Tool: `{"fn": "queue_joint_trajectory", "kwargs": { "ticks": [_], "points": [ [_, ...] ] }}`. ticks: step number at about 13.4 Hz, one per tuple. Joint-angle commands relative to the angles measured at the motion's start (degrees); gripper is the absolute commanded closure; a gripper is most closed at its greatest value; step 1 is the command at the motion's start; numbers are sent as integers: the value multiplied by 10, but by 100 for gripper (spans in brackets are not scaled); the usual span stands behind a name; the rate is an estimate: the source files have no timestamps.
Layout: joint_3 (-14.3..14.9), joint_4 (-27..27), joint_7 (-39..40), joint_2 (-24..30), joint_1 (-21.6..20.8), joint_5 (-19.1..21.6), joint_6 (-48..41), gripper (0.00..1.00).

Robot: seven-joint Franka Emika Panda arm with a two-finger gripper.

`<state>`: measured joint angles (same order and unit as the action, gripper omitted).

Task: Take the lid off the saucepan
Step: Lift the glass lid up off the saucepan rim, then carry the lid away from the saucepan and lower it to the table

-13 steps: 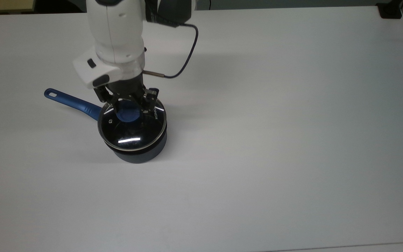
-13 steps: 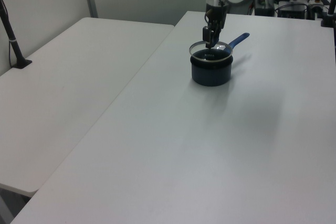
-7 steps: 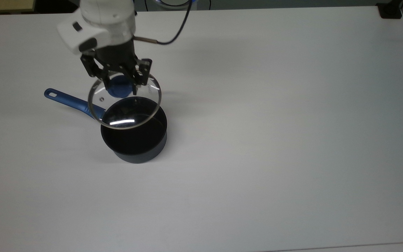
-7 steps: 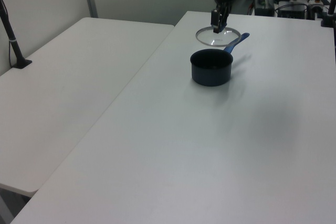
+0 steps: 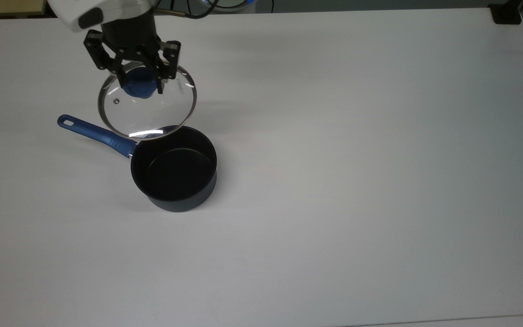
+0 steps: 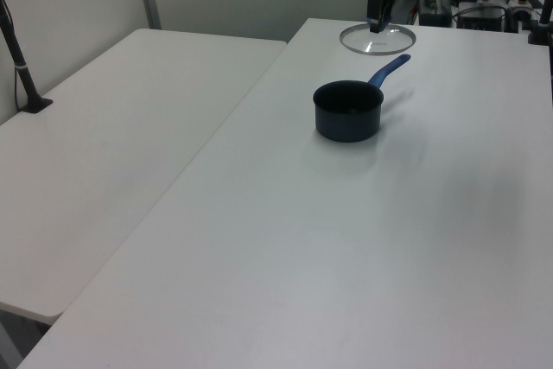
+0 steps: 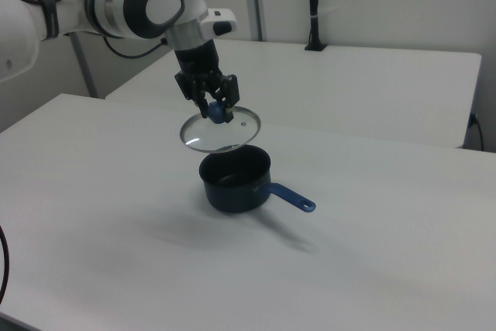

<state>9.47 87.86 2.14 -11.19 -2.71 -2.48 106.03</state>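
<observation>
Jaws (image 5: pixel 140 84): clamped on the blue knob of the lid, one finger on each side.
Lid (image 5: pixel 152 111): in the air, level, clear of the saucepan, toward the top view's upper left of it.
Saucepan (image 5: pixel 174 169): open and upright on the white table (image 5: pixel 357 181), blue handle pointing to the top view's left.

One round clear glass lid (image 5: pixel 152 106) with a metal rim and a blue centre knob. One small dark navy saucepan (image 5: pixel 174 175) with a long blue handle, standing open just beside the lid. One white robot arm (image 7: pixel 139 1) above the saucepan, ending in one black two-finger claw (image 5: pixel 140 81). Two white desks: one (image 6: pixel 363 239) carrying the saucepan, one (image 6: pixel 112 136) alongside.
</observation>
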Motion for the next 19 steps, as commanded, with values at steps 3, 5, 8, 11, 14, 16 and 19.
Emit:
{"fn": "queue_joint_trajectory", "kwargs": {
  "ticks": [3, 5, 8, 11, 14, 16, 19],
  "points": [
    [28, 70, 13, 60, -64, 3, -8, 45],
    [28, 89, 14, 80, -77, 2, -26, 45],
    [28, 92, 30, 93, -99, 2, -59, 45],
    [28, 104, 29, 93, -123, 2, -69, 45],
    [25, 114, 26, 92, -139, 2, -64, 45],
    [25, 123, 24, 81, -148, 2, -50, 45],
    [23, 145, 23, 81, -149, 2, -20, 45]
  ]
}}
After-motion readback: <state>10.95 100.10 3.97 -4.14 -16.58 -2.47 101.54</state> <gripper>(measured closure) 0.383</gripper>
